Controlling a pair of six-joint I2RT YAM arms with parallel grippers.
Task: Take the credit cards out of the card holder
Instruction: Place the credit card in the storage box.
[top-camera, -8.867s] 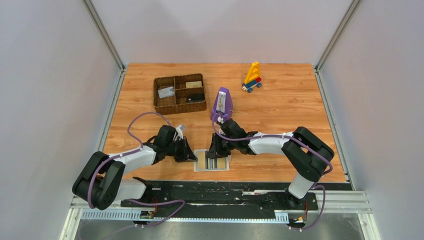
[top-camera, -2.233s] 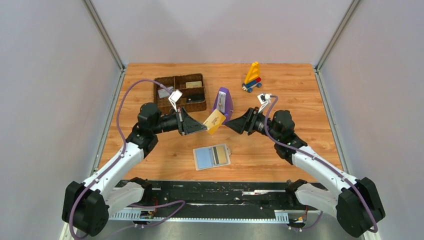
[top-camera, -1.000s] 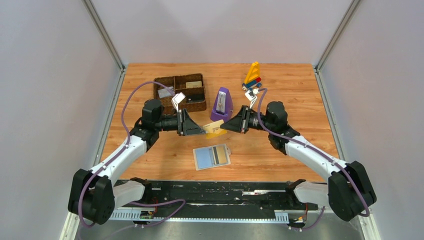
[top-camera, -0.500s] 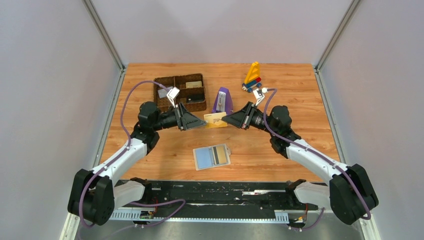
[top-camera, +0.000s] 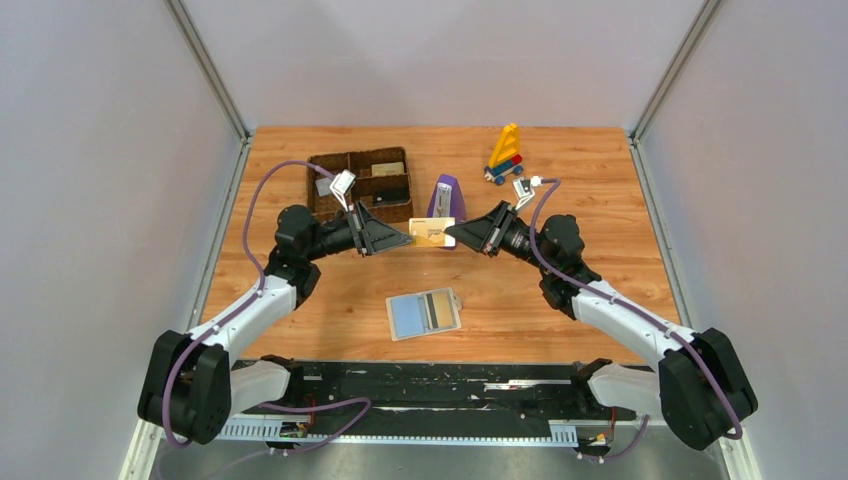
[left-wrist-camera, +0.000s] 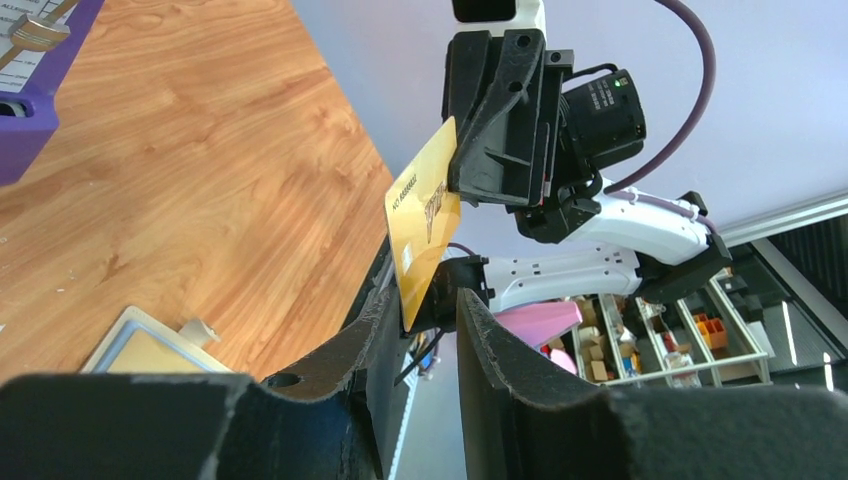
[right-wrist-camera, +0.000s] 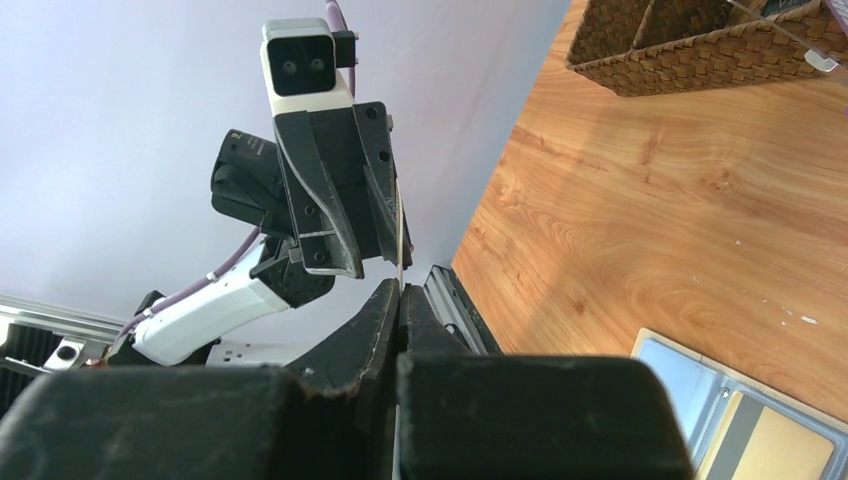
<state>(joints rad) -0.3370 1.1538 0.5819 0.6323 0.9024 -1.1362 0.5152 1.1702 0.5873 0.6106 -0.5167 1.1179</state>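
Note:
A tan-gold credit card (top-camera: 432, 233) hangs in the air between both arms, above the table's middle. My right gripper (top-camera: 447, 235) is shut on the card's right end; its thin edge (right-wrist-camera: 400, 235) rises from the closed fingertips (right-wrist-camera: 388, 300). My left gripper (left-wrist-camera: 432, 305) straddles the card's (left-wrist-camera: 424, 235) other end, jaws narrow, with a gap still showing beside the card. The light-blue card holder (top-camera: 424, 314) lies open on the table below, with a tan card and a dark stripe showing in its right half (right-wrist-camera: 775, 445).
A brown woven tray (top-camera: 360, 187) at the back left holds other cards (top-camera: 330, 184). A purple metronome (top-camera: 445, 197) stands just behind the raised card. A yellow toy (top-camera: 505, 153) sits at the back right.
The card has been lifted and carried a little farther back, now lying level. My left jaws are now closing around its left end. The right gripper has shut on it.

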